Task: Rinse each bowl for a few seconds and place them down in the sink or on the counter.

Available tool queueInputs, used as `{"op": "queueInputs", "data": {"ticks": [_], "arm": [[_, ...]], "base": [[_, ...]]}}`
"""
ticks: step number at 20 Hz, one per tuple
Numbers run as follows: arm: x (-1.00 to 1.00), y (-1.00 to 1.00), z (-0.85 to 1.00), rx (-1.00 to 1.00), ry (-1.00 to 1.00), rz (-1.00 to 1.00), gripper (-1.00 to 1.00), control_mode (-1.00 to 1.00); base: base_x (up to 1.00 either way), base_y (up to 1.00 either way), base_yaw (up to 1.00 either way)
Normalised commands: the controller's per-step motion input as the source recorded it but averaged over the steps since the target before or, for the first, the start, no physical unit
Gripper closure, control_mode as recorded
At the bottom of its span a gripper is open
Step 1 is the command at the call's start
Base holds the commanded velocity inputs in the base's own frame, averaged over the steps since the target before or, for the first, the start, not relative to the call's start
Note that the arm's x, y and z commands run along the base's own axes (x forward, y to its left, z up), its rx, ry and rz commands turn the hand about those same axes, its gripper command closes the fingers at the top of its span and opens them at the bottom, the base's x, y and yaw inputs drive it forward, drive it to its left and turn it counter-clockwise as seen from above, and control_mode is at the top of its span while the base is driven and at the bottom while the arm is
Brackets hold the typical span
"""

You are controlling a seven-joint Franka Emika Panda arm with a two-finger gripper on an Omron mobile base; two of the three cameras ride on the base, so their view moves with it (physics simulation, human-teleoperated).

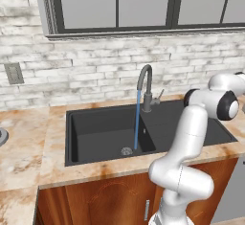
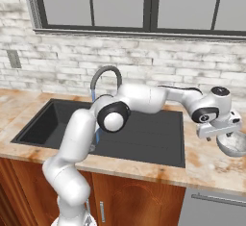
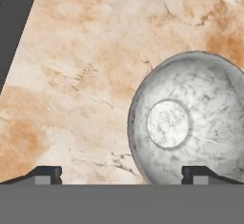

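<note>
arm stretched right over the counter (image 2: 206, 165), gripper (image 3: 121, 174) spread wide, empty, above a bowl (image 3: 188, 123)

Bowl (image 2: 235, 145) cut off at edge

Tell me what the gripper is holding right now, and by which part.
Nothing is held. The gripper hangs open above the counter; the speckled bowl sits under one fingertip, not clamped.

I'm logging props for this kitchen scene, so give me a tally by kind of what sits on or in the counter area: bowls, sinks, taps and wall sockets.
Bowls: 2, the speckled bowl on the counter right of the sink and another left of the sink
Sinks: 1, the black sink
Taps: 1, the grey tap, running
Wall sockets: 1, the socket
Total: 5
</note>
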Motion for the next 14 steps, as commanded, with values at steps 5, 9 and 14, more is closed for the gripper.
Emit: {"op": "queueInputs", "data": {"ticks": [5, 9, 14], "arm": [[0.06, -0.12, -0.16, 0.00, 0.02, 0.02, -1.00, -1.00], [0.05, -0.11, -0.17, 0.00, 0.02, 0.02, -1.00, -1.00], [0.08, -0.10, -0.15, 0.00, 0.02, 0.02, -1.00, -1.00]], "base": [[0.00, 0.00, 0.00], [0.00, 0.00, 0.00], [0.00, 0.00, 0.00]]}}
